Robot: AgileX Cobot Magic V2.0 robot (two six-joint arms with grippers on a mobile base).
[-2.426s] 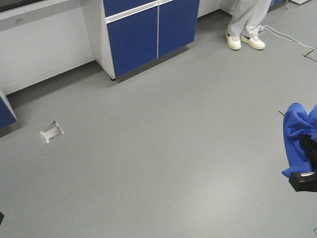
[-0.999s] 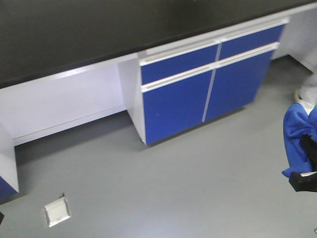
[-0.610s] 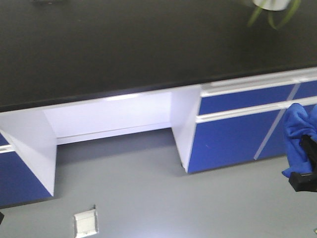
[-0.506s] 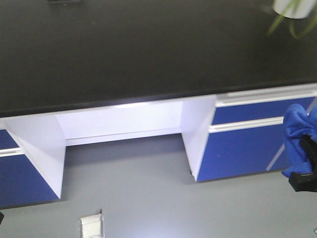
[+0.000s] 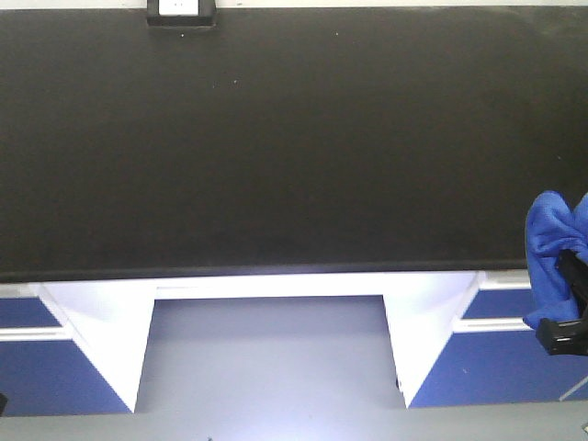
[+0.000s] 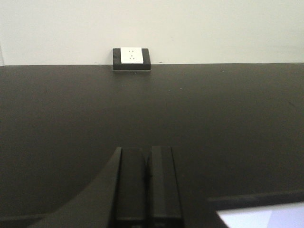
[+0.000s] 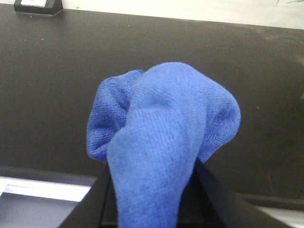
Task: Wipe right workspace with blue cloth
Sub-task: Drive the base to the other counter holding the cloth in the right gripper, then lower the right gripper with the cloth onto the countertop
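The blue cloth (image 7: 161,137) is bunched up and held in my right gripper (image 7: 152,199), whose jaws are shut on it. In the front view the blue cloth (image 5: 551,248) and the right gripper (image 5: 570,312) sit at the right edge, in the air level with the front edge of the black counter (image 5: 276,147). My left gripper (image 6: 146,185) is shut and empty, its fingers (image 6: 160,175) pressed together, pointing over the dark counter (image 6: 213,123). The left gripper does not show in the front view.
A white socket in a black block (image 6: 131,58) stands at the counter's back by the wall; it also shows in the front view (image 5: 180,11). Below the counter are blue cabinets (image 5: 496,367) and an open white knee space (image 5: 266,349) over grey floor.
The front view has swung from the grey floor and blue cabinets up to the black counter, now seen head-on. The right gripper and cloth keep the same place in the frame.
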